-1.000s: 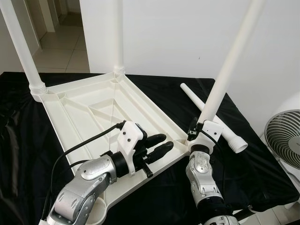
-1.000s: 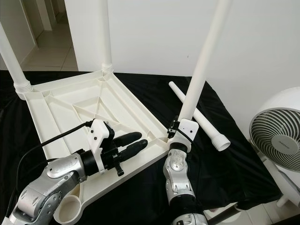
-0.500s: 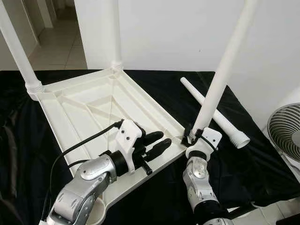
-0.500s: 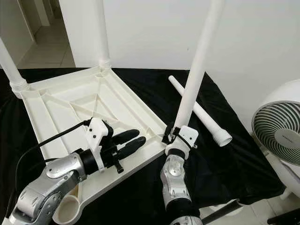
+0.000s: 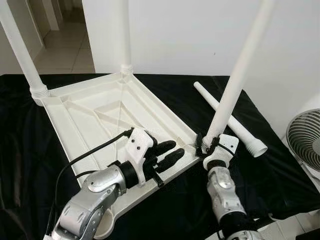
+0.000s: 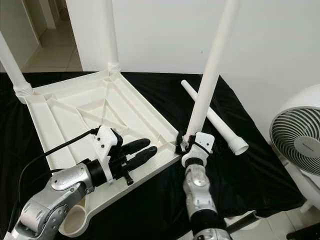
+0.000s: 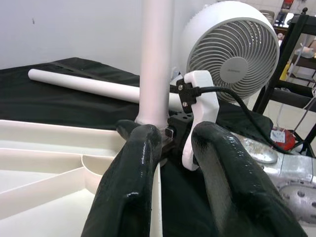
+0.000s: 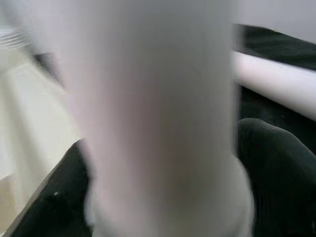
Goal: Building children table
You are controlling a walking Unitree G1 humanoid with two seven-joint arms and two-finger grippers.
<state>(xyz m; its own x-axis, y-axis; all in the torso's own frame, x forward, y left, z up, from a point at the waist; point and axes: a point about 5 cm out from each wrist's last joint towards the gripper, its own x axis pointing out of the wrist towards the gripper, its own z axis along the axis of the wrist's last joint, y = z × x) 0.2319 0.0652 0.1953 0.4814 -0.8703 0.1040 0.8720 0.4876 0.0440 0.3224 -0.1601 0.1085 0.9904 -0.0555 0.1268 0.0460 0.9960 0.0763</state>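
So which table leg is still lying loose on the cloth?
The leg lying flat on the black cloth, just beyond the one in the right claw; the others stand upright.

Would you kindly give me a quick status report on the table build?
Right tool shut on third leg at its corner socket. Left tool open over upturned tabletop. Fourth leg loose on black cloth.

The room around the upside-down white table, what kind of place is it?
Probably a room in a home: a pale tiled floor leads off through a doorway, a round white plastic fan stands alongside, and plain white walls rise behind the black cloth-covered work surface.
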